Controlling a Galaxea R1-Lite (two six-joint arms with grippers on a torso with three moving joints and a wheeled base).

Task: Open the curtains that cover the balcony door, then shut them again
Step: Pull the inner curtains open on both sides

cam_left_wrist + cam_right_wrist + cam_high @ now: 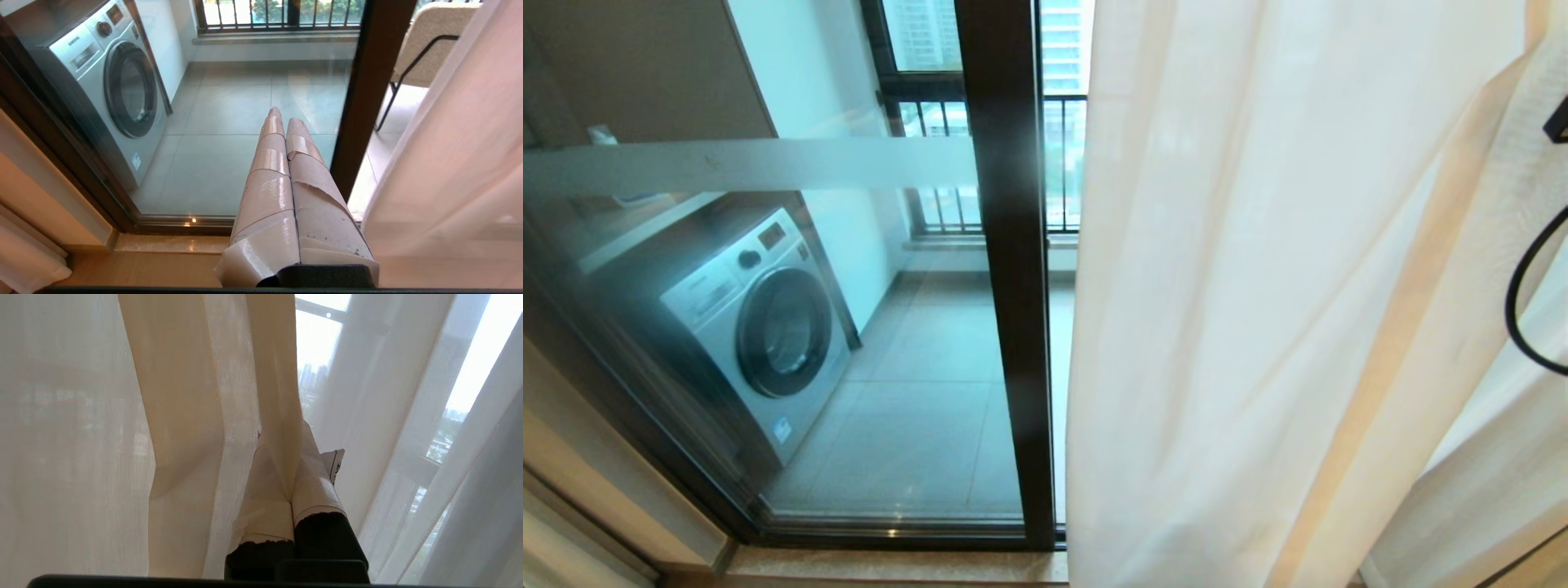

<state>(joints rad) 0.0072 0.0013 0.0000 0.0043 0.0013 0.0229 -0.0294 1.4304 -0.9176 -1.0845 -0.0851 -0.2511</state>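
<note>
My worry first: my right gripper (286,445) has its taped fingers pressed together among the folds of the sheer curtains (1258,327), with a cream fold draped over the tips. It looks as if that strip of fabric runs between the fingers, but I cannot tell for certain that it is pinched and not just lying across them. If the hold is only on a thin edge, the slippery weave could slide out as I pull sideways, and the panel would stay put. If I drag downward instead of along the rail, I judge the fabric could strain at its hangers.

My left gripper (286,122) is also fully closed, holding nothing, pointing at the glass of the balcony door (1013,286).

The curtains hang to the right of the door's dark frame post; left of that post the glass is uncovered, and a washing machine (760,327) stands beyond it.
</note>
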